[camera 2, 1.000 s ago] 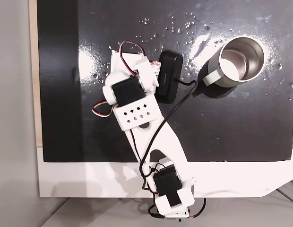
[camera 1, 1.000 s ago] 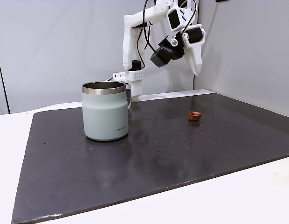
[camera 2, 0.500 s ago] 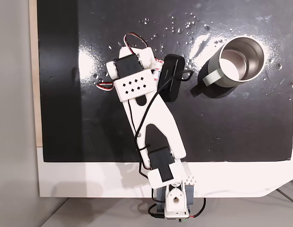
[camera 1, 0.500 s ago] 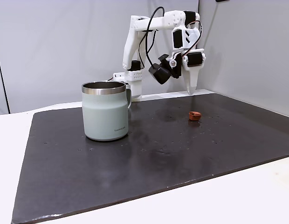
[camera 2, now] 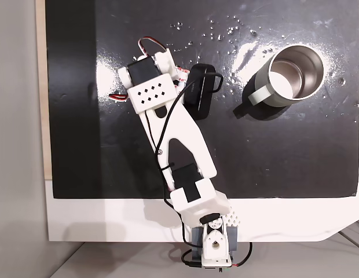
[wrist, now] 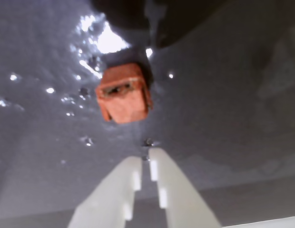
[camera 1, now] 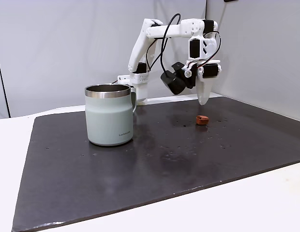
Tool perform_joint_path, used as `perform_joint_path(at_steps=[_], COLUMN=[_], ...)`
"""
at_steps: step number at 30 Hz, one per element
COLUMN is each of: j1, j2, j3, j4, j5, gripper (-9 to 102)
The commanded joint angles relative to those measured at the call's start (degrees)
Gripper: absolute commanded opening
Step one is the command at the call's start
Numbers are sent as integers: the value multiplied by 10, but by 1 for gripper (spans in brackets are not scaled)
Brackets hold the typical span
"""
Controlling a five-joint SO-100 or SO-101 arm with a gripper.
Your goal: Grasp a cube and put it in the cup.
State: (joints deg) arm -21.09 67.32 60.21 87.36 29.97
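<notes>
The cube is a small reddish-brown lump lying on the wet black mat, just ahead of my gripper's tips in the wrist view. In a fixed view the cube lies right of centre on the mat. My gripper hangs point-down a short way above it, apart from it. Its white fingers meet in the wrist view, so my gripper is shut with nothing held. The cup, a pale grey-green mug with a steel rim, stands upright far to the left. From above, the cup looks empty, and the arm hides the cube.
The black mat covers most of the white table and carries scattered water drops. A grey wall rises close behind and to the right of the cube. The arm's base sits at the table's edge.
The arm has come down. The gripper dropped from high above the mat to just over the cube. Cube and cup have not moved.
</notes>
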Motion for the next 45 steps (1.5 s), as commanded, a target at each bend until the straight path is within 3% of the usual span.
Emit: perform_joint_path(at_steps=[1,7,18,45], j1=[5,12,28,9], j2=[6,6,-3,-162], j3=[-33,-33,-36,-192], j4=[7,20,32,88], j5=[4,5,1,-28], gripper=[0,3,26,27])
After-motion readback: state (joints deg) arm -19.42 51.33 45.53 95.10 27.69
